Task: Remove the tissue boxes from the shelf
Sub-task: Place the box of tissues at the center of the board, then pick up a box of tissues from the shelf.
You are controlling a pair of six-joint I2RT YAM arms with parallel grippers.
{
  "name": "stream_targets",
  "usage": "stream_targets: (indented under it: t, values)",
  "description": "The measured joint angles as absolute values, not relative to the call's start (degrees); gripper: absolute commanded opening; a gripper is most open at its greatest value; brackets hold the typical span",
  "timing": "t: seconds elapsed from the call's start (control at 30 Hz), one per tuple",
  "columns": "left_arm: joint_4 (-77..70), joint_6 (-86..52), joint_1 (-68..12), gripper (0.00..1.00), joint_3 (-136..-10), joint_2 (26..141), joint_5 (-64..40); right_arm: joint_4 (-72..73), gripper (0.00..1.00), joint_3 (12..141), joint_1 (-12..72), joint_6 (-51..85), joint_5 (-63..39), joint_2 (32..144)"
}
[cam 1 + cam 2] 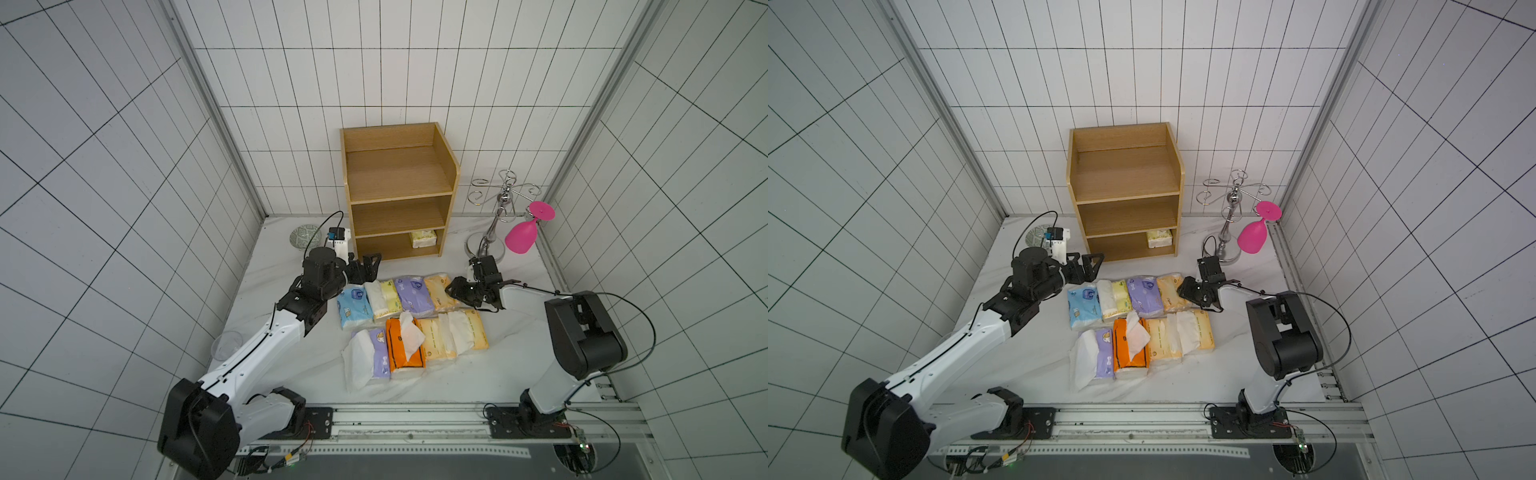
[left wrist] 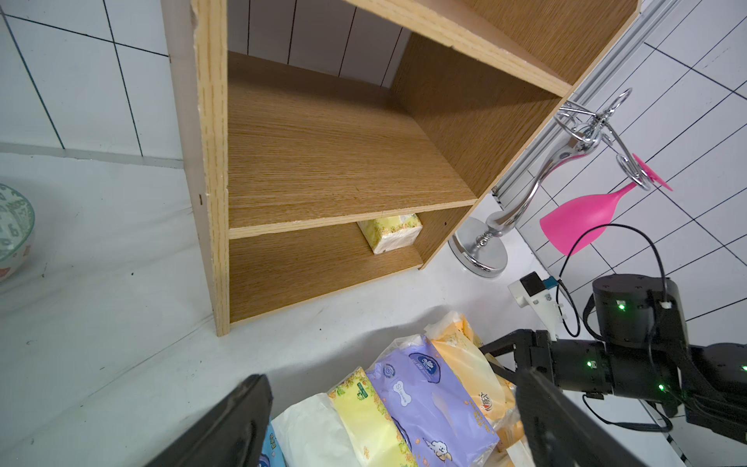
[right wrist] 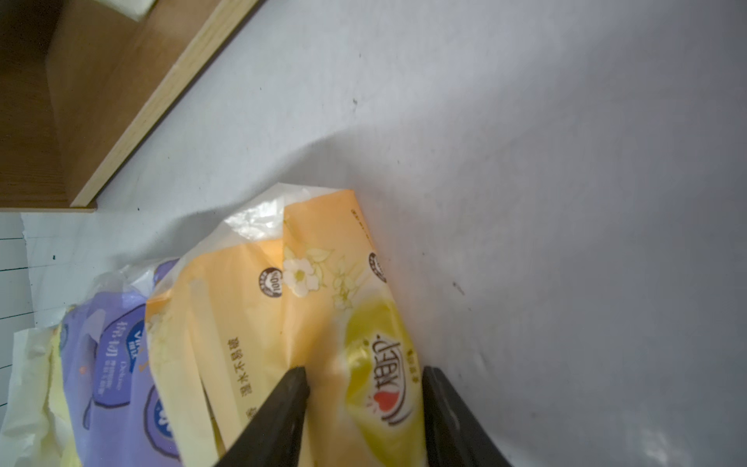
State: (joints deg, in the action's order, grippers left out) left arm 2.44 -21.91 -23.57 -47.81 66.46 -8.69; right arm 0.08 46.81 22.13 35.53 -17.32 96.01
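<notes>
Found 1 yellow pack (image 1: 423, 239) on shelf (image 1: 399, 174), frame centre. Noted left gripper (image 1: 365, 268) gaping, right gripper (image 3: 364, 376) astride peach pack (image 3: 242, 307), grip unclear. Needs low reach.

On my right wrist feed, the peach-orange plastic-wrapped tissue pack (image 3: 315, 323) carries a round dark seal (image 3: 271, 283) reading "100%". It also has the line 湿水不易破 along a pale stripe and the large brand characters 相印 beside a red heart (image 3: 382, 402). The purple plastic-wrapped tissue pack (image 3: 117, 364) touching it shows what looks like "Deluxe" in script. On the left wrist feed its blue oval logo (image 2: 424, 362) is too small for me to read. The top views give me nothing legible.
</notes>
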Motion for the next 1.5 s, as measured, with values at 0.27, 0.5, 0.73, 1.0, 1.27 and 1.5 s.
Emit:
stream_targets:
  t: [0.27, 0.5, 0.73, 1.0, 1.27, 1.5]
  values:
    - [1.6, -22.0, -21.1, 0.98, -47.9, 67.3, -7.7, 3.5, 0.57, 40.9, 24.8, 42.9, -11.4, 83.8]
    - [0.4, -22.2, -18.2, 0.98, -51.7, 73.5, -9.1, 12.4, 0.56, 44.3, 30.5, 51.1, -6.1, 84.2]
    - [-3.0, -21.8, -15.9, 0.98, -53.7, 76.8, -11.0, 29.8, 0.54, 49.8, 31.7, 62.6, -3.2, 100.3]
    - [-6.0, -21.1, -12.2, 0.98, -53.8, 78.2, -15.1, 38.9, 0.52, 61.4, 32.0, 69.4, -0.7, 113.8]
    - [-9.2, -19.4, -11.7, 0.98, -53.5, 79.6, -18.9, 40.8, 0.52, 68.5, 32.0, 73.4, 2.1, 121.1]
    - [-9.5, -17.6, -11.5, 0.98, -53.3, 80.1, -20.6, 40.3, 0.52, 71.0, 32.0, 75.5, 4.1, 124.2]
